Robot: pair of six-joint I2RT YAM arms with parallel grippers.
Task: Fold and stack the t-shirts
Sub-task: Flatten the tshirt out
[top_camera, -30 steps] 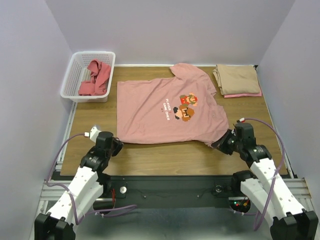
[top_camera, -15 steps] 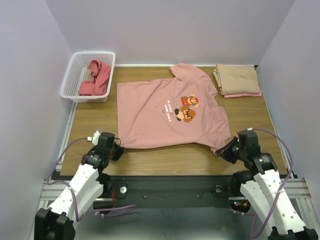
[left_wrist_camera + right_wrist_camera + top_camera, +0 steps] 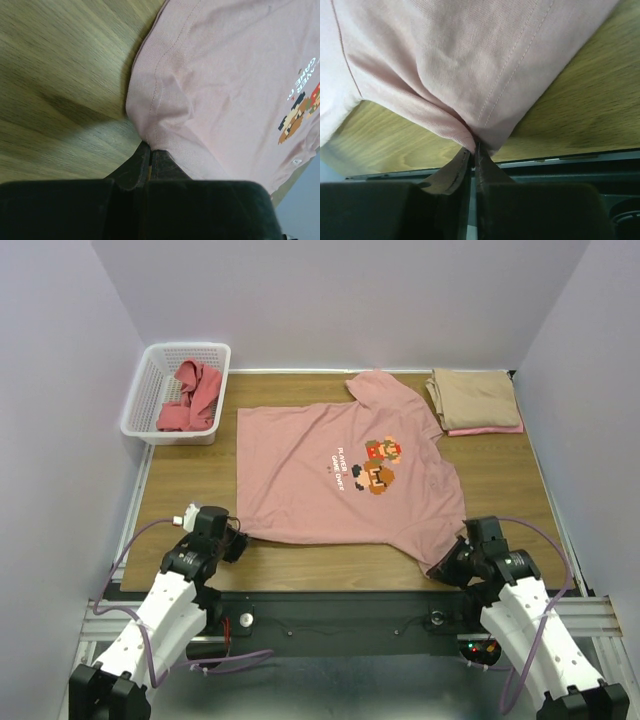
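Note:
A dusty pink t-shirt (image 3: 320,475) with pixel-game characters and white text lies spread flat across the table. My left gripper (image 3: 236,543) is shut on its near left hem corner, as the left wrist view (image 3: 150,146) shows. My right gripper (image 3: 445,566) is shut on the shirt's near right corner, pinching bunched cloth at the table's front edge in the right wrist view (image 3: 474,145). A folded tan t-shirt (image 3: 473,398) lies on a folded pink one (image 3: 490,430) at the back right. A crumpled coral-red t-shirt (image 3: 190,395) lies in the basket.
The white lattice basket (image 3: 145,400) stands at the back left corner. The table's front edge (image 3: 330,585) and a metal rail run just under both grippers. Purple walls close in the left, right and back.
Both grippers have pulled the pink shirt's near corners toward the front edge. The shirt has slid nearer and lies flatter. The right gripper has moved the farthest, down to the front edge.

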